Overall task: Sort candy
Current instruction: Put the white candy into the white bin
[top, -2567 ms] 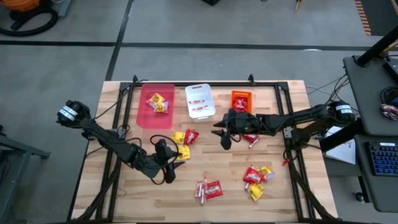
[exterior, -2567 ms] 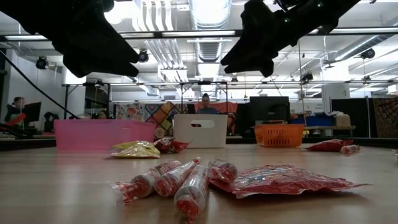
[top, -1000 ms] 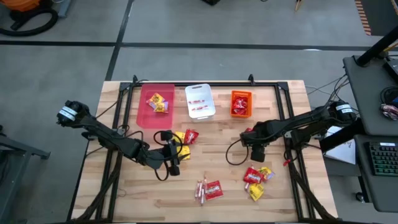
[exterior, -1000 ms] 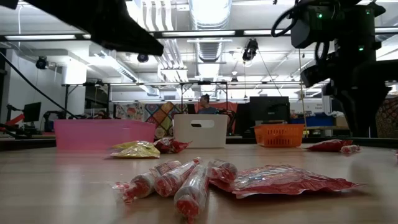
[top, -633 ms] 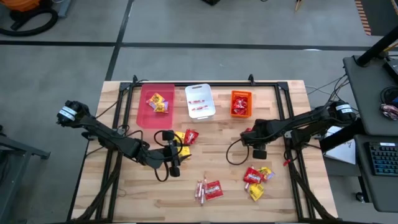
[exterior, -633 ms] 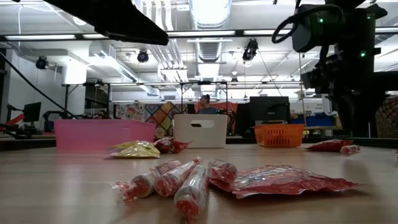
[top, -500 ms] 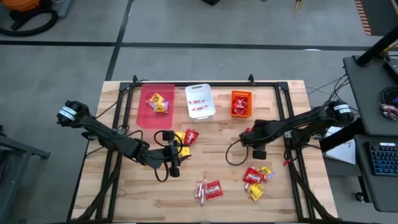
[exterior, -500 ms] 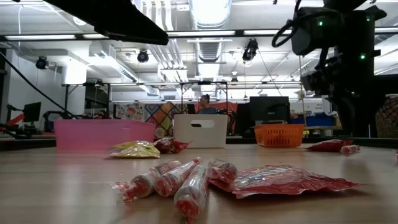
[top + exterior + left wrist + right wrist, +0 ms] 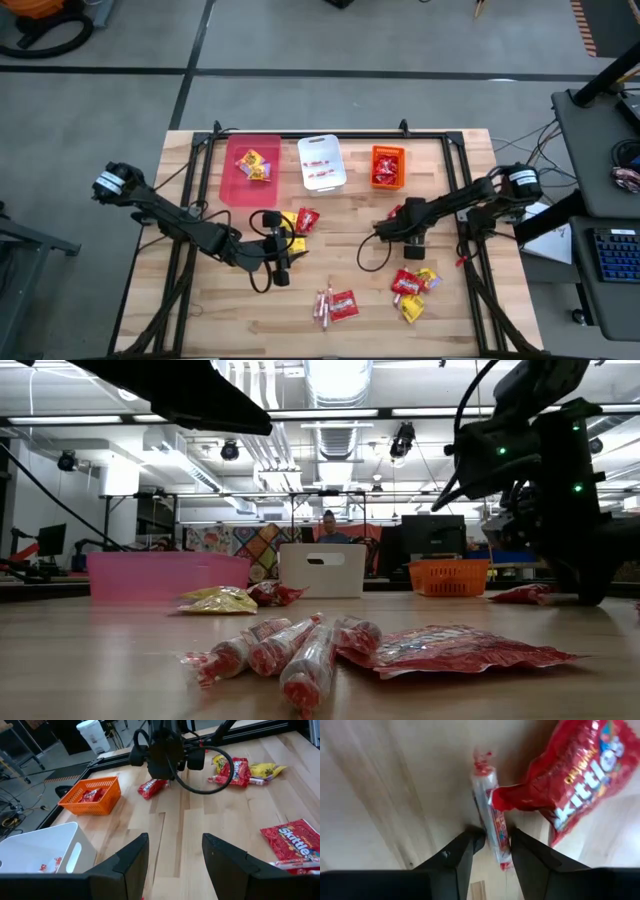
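The right end effector (image 9: 492, 851) is down at the table (image 9: 470, 300), with its fingers (image 9: 459, 855) a little apart on either side of a thin pinkish-red stick (image 9: 492, 820). The tips are at the lower end of this stick, but I cannot tell if they already press it. A red packet (image 9: 570, 785) lies against the same stick and partly over it. In the high view this end effector (image 9: 408, 231) is right of the table's middle, above a small group of red and yellow packets (image 9: 412, 287).

The left end effector (image 9: 172, 865) hangs above the table with its fingers partly open, and it holds nothing. In the high view it (image 9: 282, 262) is left of centre, close to a yellow packet (image 9: 287, 221) and a red one (image 9: 308, 219).

At the near edge, in the low view, several sticks (image 9: 285, 650) lie beside a flat red packet (image 9: 455, 647).

Far back stand three bins in a row. The pink bin (image 9: 232, 190) has a few yellow and red sweets inside. The white bin (image 9: 321, 182) contains some thin sticks. The orange bin (image 9: 376, 168) contains red packets.
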Robot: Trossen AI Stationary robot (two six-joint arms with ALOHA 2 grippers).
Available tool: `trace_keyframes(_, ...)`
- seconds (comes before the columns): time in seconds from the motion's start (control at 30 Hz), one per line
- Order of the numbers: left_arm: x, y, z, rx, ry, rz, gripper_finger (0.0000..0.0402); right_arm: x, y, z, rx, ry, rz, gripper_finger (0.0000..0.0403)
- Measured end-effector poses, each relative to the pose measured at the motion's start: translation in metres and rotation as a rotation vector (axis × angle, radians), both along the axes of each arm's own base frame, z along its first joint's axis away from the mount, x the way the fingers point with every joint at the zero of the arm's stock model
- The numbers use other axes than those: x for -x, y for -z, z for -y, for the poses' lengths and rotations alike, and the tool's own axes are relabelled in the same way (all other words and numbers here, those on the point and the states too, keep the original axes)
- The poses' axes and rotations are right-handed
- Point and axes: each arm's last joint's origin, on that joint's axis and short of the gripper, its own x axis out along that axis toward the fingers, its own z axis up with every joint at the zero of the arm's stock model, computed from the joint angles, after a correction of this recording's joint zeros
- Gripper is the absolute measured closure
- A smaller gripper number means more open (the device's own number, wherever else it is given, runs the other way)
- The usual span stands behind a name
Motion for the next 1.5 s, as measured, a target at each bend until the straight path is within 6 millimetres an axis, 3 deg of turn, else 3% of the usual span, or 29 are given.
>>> trace_keyframes(0.37, 0.000, 0.001, 0.000, 0.027, -0.010, 0.006, 0.0233, -0.019, -0.019, -0.003, -0.073, 0.022, 0.057, 0.0382)
trace_keyframes(0.73, 0.000, 0.001, 0.000, 0.050, -0.018, 0.009, 0.0233, -0.025, -0.057, -0.009, -0.152, 0.050, 0.217, 0.0395)
trace_keyframes(0.9, 0.000, 0.001, 0.000, 0.051, -0.018, 0.009, 0.0233, -0.029, -0.078, -0.008, -0.170, 0.039, 0.408, 0.0395)
trace_keyframes(1.13, 0.001, 0.003, 0.000, 0.091, -0.039, 0.002, 0.0233, -0.053, -0.109, -0.008, -0.197, -0.075, 0.842, 0.0395)
trace_keyframes(1.33, 0.004, -0.003, 0.001, 0.147, -0.091, -0.086, 0.0233, -0.087, -0.132, 0.017, -0.061, -0.196, 1.198, 0.0395)
trace_keyframes(1.5, 0.007, -0.012, 0.002, 0.153, -0.143, -0.194, 0.0233, -0.113, -0.145, 0.061, 0.176, -0.174, 1.231, 0.0394)
